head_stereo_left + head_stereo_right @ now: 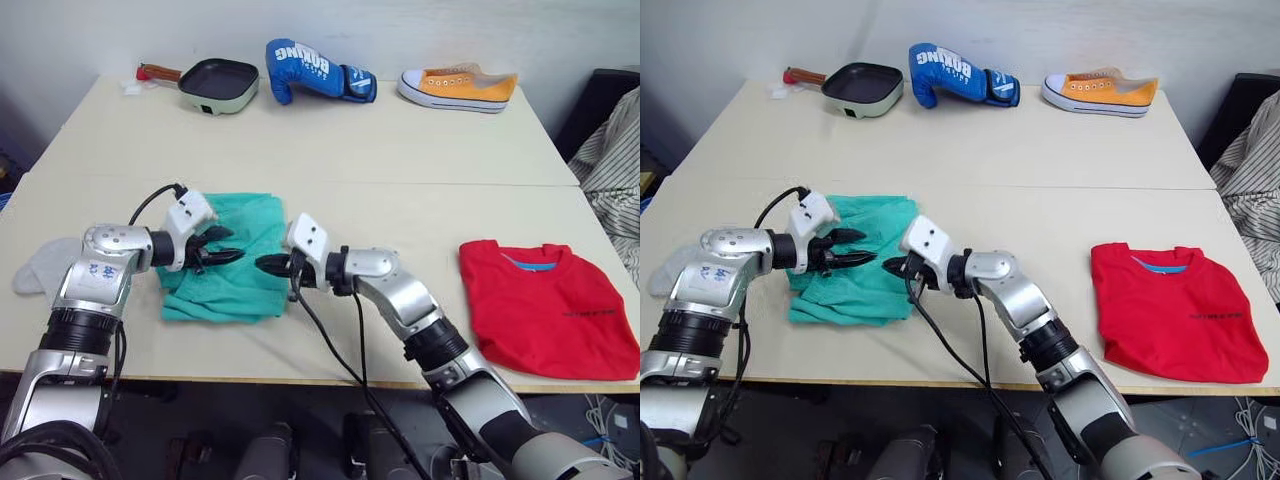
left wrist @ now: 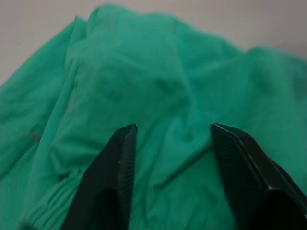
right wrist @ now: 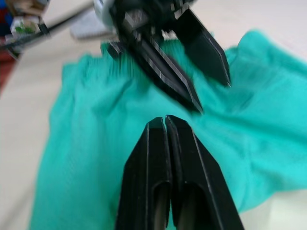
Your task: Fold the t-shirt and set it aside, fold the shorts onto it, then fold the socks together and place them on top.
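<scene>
Two cream tables [image 1: 420,150] pushed together fill my view, with a white wall behind them. Along the far edge sit a small green pan [image 1: 217,84], a blue boxing glove [image 1: 318,71] and an orange sneaker [image 1: 458,87]. At the right edge of the scene hangs striped cloth [image 1: 612,170].

My shorts [image 1: 235,268] lie bunched on the near table, left of centre, with the gathered waistband toward the near left. My left gripper [image 1: 222,248] hovers over their middle, jaws parted wide; in the left wrist view both fingers [image 2: 115,177] stand apart just above the rumpled teal fabric, gripping nothing. My right gripper [image 1: 270,265] points left at the shorts' right edge, tip to tip with the left one and just beside it. Its jaws are pressed together; in the right wrist view the two fingers [image 3: 153,172] meet with no cloth between them that I can see, and my left gripper's open fingers show just beyond.

My t-shirt [image 1: 545,305] lies folded at the near right of the table, well apart from the shorts, collar toward the far side. A grey sock [image 1: 38,266] lies at the near left edge, partly behind my left arm.
</scene>
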### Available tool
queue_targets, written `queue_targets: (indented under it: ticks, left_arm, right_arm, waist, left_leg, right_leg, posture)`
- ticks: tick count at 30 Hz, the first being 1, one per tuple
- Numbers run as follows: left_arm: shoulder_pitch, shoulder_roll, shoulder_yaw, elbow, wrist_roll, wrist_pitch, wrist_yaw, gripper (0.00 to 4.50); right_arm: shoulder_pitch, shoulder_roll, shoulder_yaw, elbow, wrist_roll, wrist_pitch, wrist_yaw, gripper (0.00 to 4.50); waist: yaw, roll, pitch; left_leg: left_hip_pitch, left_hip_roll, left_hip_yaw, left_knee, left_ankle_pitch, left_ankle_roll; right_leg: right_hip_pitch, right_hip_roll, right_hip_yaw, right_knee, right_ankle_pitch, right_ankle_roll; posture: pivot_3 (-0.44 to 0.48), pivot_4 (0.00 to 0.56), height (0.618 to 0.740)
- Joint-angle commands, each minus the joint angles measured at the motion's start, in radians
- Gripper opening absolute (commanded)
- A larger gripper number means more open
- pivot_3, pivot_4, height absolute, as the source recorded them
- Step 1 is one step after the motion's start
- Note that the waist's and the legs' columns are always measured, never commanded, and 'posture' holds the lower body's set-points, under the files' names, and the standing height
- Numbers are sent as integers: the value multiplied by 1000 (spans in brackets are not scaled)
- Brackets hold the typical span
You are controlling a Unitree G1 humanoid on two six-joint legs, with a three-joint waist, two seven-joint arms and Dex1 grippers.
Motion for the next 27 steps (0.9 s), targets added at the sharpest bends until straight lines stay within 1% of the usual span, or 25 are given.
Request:
queue_targets:
  ticks: [1, 3, 5, 7, 9, 11, 13, 14, 16, 18, 19, 21, 23, 25, 26, 27]
  left_arm:
    - [14, 24, 38, 29, 46, -41, 62, 1275]
    - [23, 29, 71, 32, 30, -23, 74, 648]
    - [33, 35, 97, 23, 16, -6, 74, 648]
    - [49, 38, 97, 17, 25, -16, 65, 648]
    - [65, 17, 83, 12, 22, -25, 44, 648]
    - [67, -19, 63, 24, 25, -44, 41, 648]
    - [65, -54, 30, 52, 52, -94, 41, 648]
    - [65, -65, 21, 62, 61, -114, 40, 648]
    - [53, -106, 8, 72, 65, -150, 39, 648]
    - [38, -130, 21, 68, 46, -159, 32, 618]
    - [38, -130, 34, 61, 26, -154, 12, 810]
    - [50, -110, 54, 27, -7, -151, -40, 1218]
    - [59, -89, 81, 1, -36, -148, -67, 1817]
    - [82, -56, 134, -62, -126, -87, -139, 2476]
    - [96, -38, 156, -96, -165, -51, -170, 2758]
    - [111, -16, 178, -133, -205, -8, -199, 3115]
  right_arm:
    - [-2, -19, 36, 43, -79, -54, 1, 0]
    - [2, -45, 52, 60, -122, -70, 5, 0]
    - [13, -66, 53, 57, -139, -69, 15, 0]
    - [30, -85, 42, 25, -134, -62, 33, 0]
    - [59, -101, 13, -50, -81, -20, 74, 0]
    - [85, -106, -41, -139, -2, 64, 99, 0]
    - [94, -108, -110, -202, 62, 171, 84, 0]
    - [95, -109, -131, -220, 80, 211, 75, 0]
    - [71, -95, -225, -216, 164, 374, 33, 0]
    - [44, -73, -307, -188, 231, 504, -16, 383]
    - [34, -61, -334, -174, 254, 551, -35, 614]
    - [7, -26, -399, -130, 296, 626, -86, 1296]
    - [-25, 10, -456, -71, 320, 663, -145, 2011]
    - [-70, 47, -511, 17, 340, 679, -195, 2750]
    - [-89, 59, -528, 55, 348, 681, -204, 3053]
    - [-108, 71, -540, 95, 355, 681, -208, 3459]
  waist:
    - [2, 0, 0]
    - [2, 0, 0]
    - [2, 0, 0]
    - [1, 0, 0]
    - [2, 0, 0]
    - [4, 0, 0]
    - [6, 0, 0]
    - [6, 0, 0]
    - [7, 0, 0]
    - [9, 0, 0]
    - [9, 0, 0]
    - [7, 0, 0]
    - [-1, 0, 0]
    - [-6, 0, 0]
    - [-9, 0, 0]
    - [-12, 0, 0]
  left_leg:
    - [0, 0, 0, 0, 0, 0]
    - [0, 0, -1, -1, 0, 1]
    - [0, -1, -2, -1, 0, 1]
    - [0, -1, -2, -1, 0, 1]
    - [0, -1, -2, -2, 0, 1]
    - [0, -1, -2, -2, 0, 1]
    - [0, -1, -3, -1, 0, 1]
    - [0, -1, -3, -1, 0, 1]
    - [0, -1, -3, -1, 0, 1]
    - [0, -1, -2, -1, 0, 1]
    - [0, -1, -2, 0, 0, 1]
    - [0, -1, -2, -1, 0, 1]
    - [0, -1, -2, -2, 0, 1]
    - [0, 0, -1, -4, 1, 0]
    - [0, 0, -1, -4, 1, 0]
    - [0, 0, -1, -5, 1, -1]
  right_leg:
    - [0, 0, 0, 0, 0, 0]
    - [0, 0, 0, 0, 0, 0]
    - [0, 0, 1, 0, 0, 0]
    - [0, 0, 0, 0, 0, 0]
    - [0, 0, 0, 0, 0, 0]
    - [0, 0, 0, 0, 0, 0]
    - [1, 0, 0, -1, 0, 0]
    - [2, 0, 0, -1, 0, 0]
    - [2, 0, 0, -1, 0, 0]
    - [2, 0, 0, -1, 0, 0]
    - [2, 0, 0, -1, 0, 0]
    - [2, 0, 0, -1, 0, 0]
    - [1, 0, 0, -1, 0, 0]
    - [0, 0, 0, -1, 0, 0]
    - [-1, 0, 0, 0, 0, 0]
    - [-1, 0, 0, 0, 0, 0]
  posture:
    - [0, 150, 740]
    - [0, 150, 740]
    - [0, 150, 740]
    - [0, 150, 740]
    - [0, 150, 740]
    - [0, 150, 740]
    - [0, 150, 740]
    - [0, 150, 740]
    - [0, 150, 740]
    - [0, 150, 740]
    - [0, 150, 740]
    - [0, 150, 740]
    - [0, 150, 740]
    - [0, 150, 740]
    - [0, 150, 740]
    - [0, 150, 740]
